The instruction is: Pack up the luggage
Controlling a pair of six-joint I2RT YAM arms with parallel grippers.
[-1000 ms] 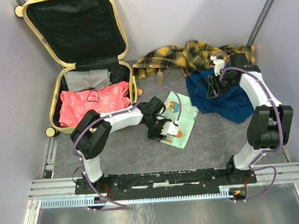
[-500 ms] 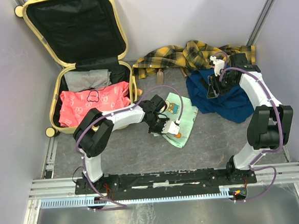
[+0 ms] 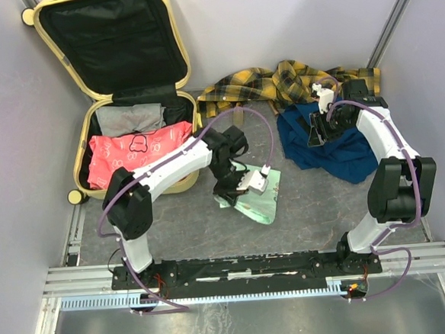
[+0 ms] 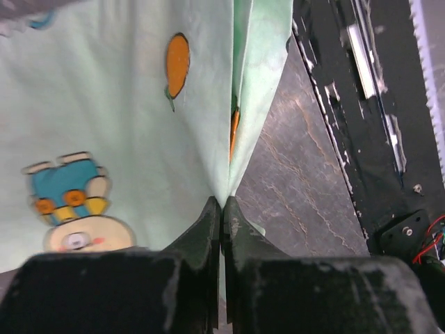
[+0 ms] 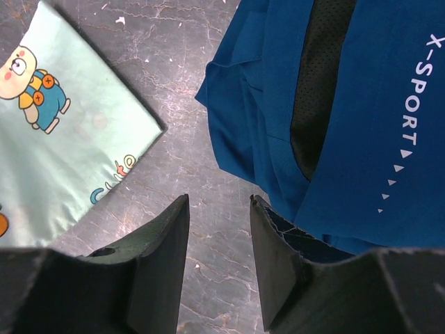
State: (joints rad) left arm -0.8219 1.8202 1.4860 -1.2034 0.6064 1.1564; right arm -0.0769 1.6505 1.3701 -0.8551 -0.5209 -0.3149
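Luggage of pale-yellow hard shell (image 3: pixel 183 63) is the goal, yet the action sits at the left gripper (image 4: pixel 222 202). Its jaws are pinched tight on a fold of the mint-green cartoon-print cloth (image 4: pixel 125 104), which drapes limp from them above the dark grey tabletop (image 4: pixel 299 174). Just left of that arm the suitcase lies open in the far-left corner, lid leaning on the wall, with a pink printed garment (image 3: pixel 137 154) and a folded grey one (image 3: pixel 131 116) inside. The shell looks stiff and smooth, and its small wheels may let it roll if nudged; I'd take the lid by its rim to shut it. Across the table the right gripper (image 5: pixel 219 209) hovers with jaws parted, holding nothing, beside a blue sports top (image 5: pixel 361 125).
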